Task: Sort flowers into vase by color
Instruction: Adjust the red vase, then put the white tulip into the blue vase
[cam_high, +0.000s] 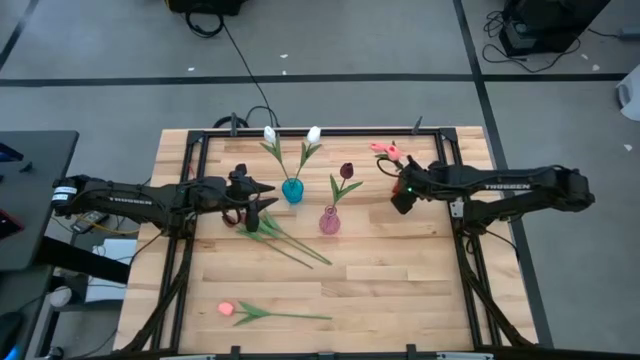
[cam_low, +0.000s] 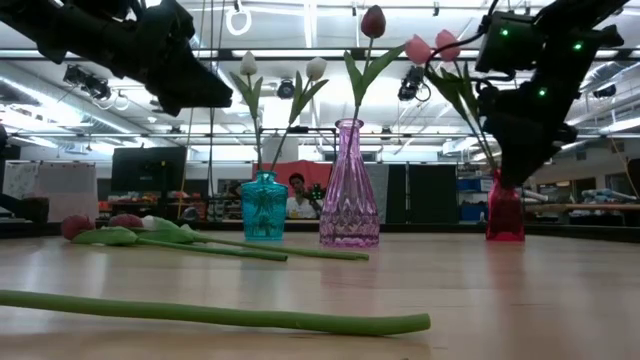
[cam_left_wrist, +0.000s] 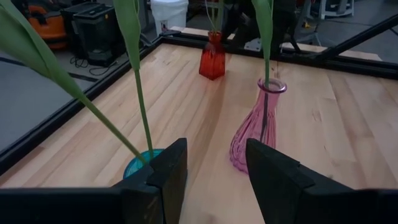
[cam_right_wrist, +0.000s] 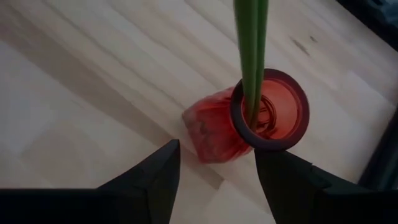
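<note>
- You have three vases standing on the wooden tabletop (cam_high: 400, 290)
- The blue vase (cam_high: 292, 190) holds two white tulips (cam_high: 313, 134), and their stems lean apart
- The pink vase (cam_high: 329, 222) is just beside the blue one and holds one dark maroon tulip (cam_high: 346, 171)
- The red vase (cam_right_wrist: 249, 121) is near the far right side and holds two pink tulips (cam_high: 388, 151); from above, the right arm hides most of it
- Your right end effector (cam_right_wrist: 214, 177) hangs over the red vase; its two fingers are open with a gap between them, and it holds nothing
- Your left end effector (cam_left_wrist: 214, 174) hangs just left of the blue vase; its fingers are open too, and it holds nothing
- More flowers lie flat on the tabletop: a small bunch with long green stems (cam_high: 285, 238) just in front of the left end effector, and one pink tulip (cam_high: 228, 310) near the front edge, well apart from the vases
- You can read the word TROSSEN in white letters on the right arm (cam_high: 505, 187)
- There are white letters on the left arm (cam_high: 115, 198) as well, but they are too small to read
</note>
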